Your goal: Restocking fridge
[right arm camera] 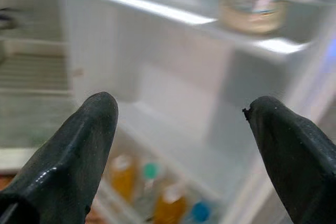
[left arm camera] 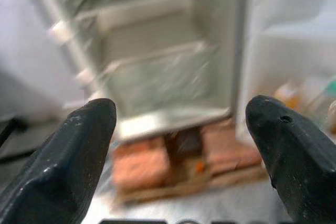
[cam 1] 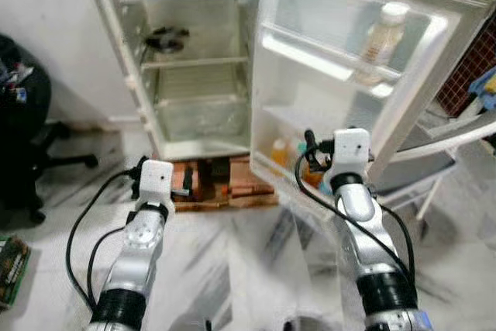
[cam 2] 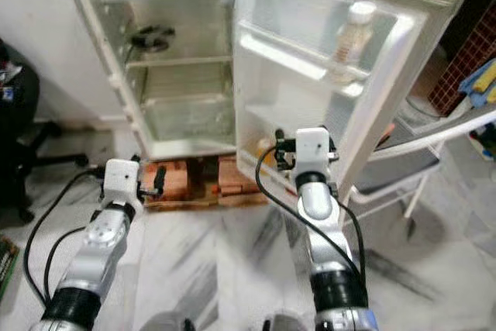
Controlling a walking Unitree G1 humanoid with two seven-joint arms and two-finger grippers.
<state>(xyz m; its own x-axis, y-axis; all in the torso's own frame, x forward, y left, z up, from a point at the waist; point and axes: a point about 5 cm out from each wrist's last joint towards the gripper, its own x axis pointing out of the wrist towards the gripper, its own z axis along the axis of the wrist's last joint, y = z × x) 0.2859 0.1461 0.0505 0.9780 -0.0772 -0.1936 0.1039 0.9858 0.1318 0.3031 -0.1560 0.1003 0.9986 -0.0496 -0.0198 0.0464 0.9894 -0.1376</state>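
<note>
The fridge (cam 1: 194,75) stands open, its door (cam 1: 341,75) swung out to the right. A pale bottle (cam 1: 384,36) sits on the door's upper shelf. Several small bottles (right arm camera: 152,192) with white, teal and blue caps fill the lower door shelf. A dark item (cam 1: 165,39) lies on the upper inner shelf, above a clear drawer (cam 1: 198,118). My left gripper (left arm camera: 181,129) is open and holds nothing, facing the fridge's base. My right gripper (right arm camera: 181,129) is open and holds nothing, just in front of the lower door shelf.
The fridge rests on bricks (cam 1: 225,184) on a white marble floor. A black office chair (cam 1: 23,122) stands at the left, with a green box (cam 1: 12,269) on the floor near it. A white-framed folding stand (cam 1: 442,156) sits behind the door at the right.
</note>
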